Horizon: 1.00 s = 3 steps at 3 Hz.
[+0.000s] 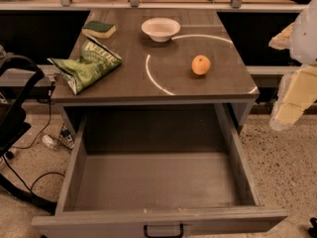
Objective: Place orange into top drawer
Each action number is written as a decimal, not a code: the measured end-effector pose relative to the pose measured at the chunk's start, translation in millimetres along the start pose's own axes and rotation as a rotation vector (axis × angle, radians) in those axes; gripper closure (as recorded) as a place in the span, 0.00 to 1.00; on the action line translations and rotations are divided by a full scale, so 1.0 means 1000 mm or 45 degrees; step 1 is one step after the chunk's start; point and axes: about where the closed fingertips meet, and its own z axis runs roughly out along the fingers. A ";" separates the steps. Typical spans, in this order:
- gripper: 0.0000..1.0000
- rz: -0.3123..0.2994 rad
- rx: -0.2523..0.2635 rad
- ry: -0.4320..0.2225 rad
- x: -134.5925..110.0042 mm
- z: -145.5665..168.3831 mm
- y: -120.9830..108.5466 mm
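The orange sits on the grey tabletop, right of centre, beside a white curved line. The top drawer is pulled fully out below the tabletop and is empty, with its front panel and small black handle at the bottom edge of the view. My gripper hangs at the right edge of the view, off the table's right side and about level with the orange. Its cream fingers stand apart and hold nothing.
A white bowl stands at the back centre of the tabletop. A green chip bag and a green sponge lie on the left. A black chair frame and cables are on the floor at left.
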 end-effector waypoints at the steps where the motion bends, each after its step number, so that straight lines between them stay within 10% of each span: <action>1: 0.00 0.000 0.000 0.000 0.000 0.000 0.000; 3: 0.00 0.201 0.062 -0.153 0.026 0.049 -0.008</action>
